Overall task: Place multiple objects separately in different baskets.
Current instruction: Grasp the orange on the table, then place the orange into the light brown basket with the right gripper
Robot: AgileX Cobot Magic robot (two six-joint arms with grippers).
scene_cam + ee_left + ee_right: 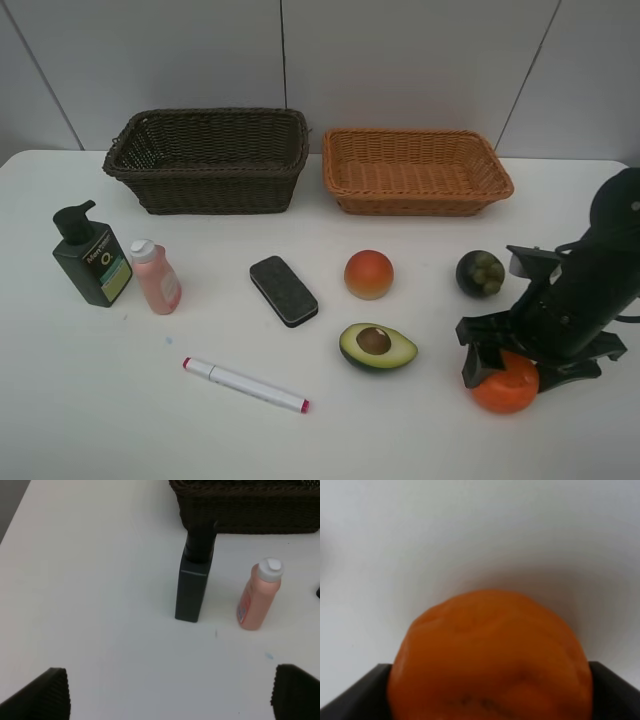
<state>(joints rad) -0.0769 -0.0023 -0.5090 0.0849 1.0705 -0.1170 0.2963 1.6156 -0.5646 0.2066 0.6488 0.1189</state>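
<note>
A plain white bench (100, 420) fills the view, and a pale panelled wall stands behind it. Nearest lies the white red-tipped marker (246, 385). On the right, the right pincer (522, 360) is closed around the round orange fruit (505, 385), its black jaws pressing both flanks. The orange appears to rest on the bench, so the step in hand looks like the grasp, with no lift yet.

Just beside it sits the halved green avocado (377, 345). Further back are the black eraser block (283, 290), the red-orange peach (368, 274) and the dark mangosteen (480, 272).

The left pincer (170, 700) hangs wide open, holding nothing, above bare bench short of the dark green pump bottle (192, 587) and the small pink bottle (257, 597).

Next, the orange needs a straight lift, then carrying back past the mangosteen to the light orange-tan wicker basket (415, 203). It must clear the rim. The dark brown wicker basket (215, 192) sits beside it. Both baskets hold nothing, and the bench is open between the fruit and the baskets.
</note>
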